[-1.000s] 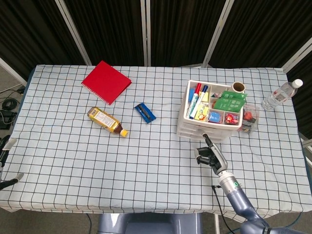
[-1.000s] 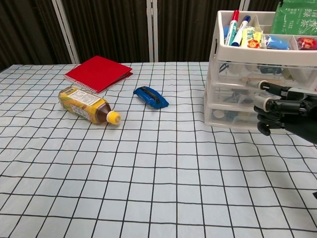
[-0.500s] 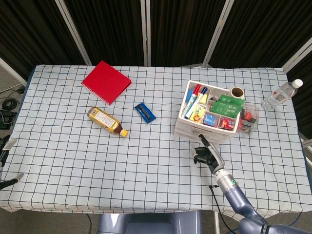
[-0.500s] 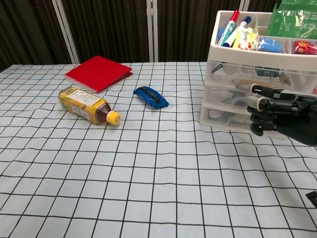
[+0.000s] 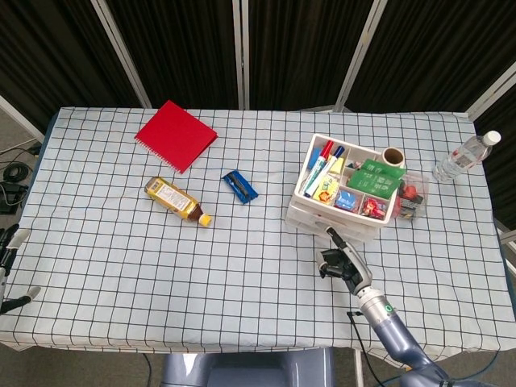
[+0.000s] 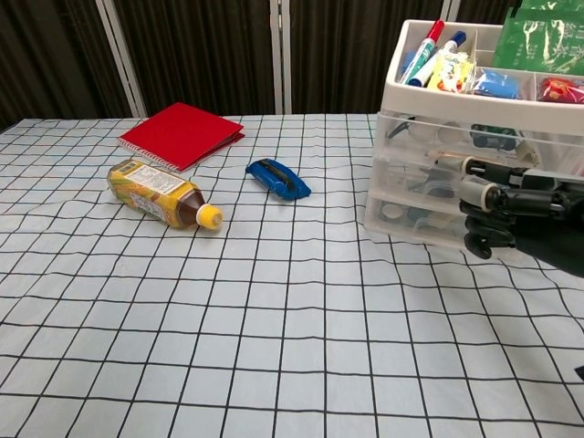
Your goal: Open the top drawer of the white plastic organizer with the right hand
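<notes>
Head view: the white plastic organizer [image 5: 345,196] stands on the right half of the checked table [image 5: 121,266], its top tray full of markers and packets, and my right hand [image 5: 339,260] sits at its near face with one finger reaching up to the drawer fronts and the rest curled in. Against the picture of a second ago, the whole organizer has slid toward me and turned slightly, and my hand has drawn back with it. I judge that the pull is dragging the unit rather than freeing a drawer. My left hand is just in sight at the far left edge of this view. Chest view: my right hand [image 6: 511,214] is at the drawer stack, fingers extended across the front at about the level of the top drawer [image 6: 474,139]; I cannot tell whether they are hooked on its pull or merely touching it. No drawer front visibly stands out from the frame, so the opening step is in hand but not done. Compared with earlier, the organizer has shifted left and nearer. The next move calls for a firm hook on the top handle and a straight pull toward me, with the body kept from sliding. The yellow-capped bottle [image 6: 162,193], red notebook [image 6: 181,133] and blue object [image 6: 277,177] lie unchanged.
</notes>
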Robot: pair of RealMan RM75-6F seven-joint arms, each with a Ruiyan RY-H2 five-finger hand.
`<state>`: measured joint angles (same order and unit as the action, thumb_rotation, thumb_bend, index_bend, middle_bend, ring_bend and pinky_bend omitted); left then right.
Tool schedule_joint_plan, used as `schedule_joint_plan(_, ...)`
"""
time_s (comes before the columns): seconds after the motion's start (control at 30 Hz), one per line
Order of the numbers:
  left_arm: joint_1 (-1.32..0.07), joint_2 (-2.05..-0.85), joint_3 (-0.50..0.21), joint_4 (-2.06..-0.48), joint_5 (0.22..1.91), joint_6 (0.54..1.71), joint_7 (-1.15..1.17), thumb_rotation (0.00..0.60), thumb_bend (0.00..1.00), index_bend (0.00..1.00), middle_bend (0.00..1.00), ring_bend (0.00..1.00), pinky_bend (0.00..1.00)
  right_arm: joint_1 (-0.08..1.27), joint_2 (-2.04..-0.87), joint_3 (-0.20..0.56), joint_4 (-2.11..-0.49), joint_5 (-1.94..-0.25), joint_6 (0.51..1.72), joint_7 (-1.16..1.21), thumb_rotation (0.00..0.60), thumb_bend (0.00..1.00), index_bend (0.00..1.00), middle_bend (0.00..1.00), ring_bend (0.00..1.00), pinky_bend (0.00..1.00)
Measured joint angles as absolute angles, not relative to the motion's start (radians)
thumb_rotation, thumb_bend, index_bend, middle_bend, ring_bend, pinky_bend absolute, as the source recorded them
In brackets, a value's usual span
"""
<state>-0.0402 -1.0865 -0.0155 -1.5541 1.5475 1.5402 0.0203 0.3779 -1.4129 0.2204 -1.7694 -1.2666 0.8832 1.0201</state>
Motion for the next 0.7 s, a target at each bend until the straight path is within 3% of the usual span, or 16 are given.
schedule_joint_plan(0.7, -0.039, -1.085, -0.013, -1.559, 1.547, 1.539, 0.026, 0.600, 0.00, 0.00, 0.00, 0.00, 0.00, 0.258, -1.420, 0.075, -1.812, -1.494, 1.145, 0.849, 0.600, 0.48, 0.14, 0.86, 0.84, 0.71)
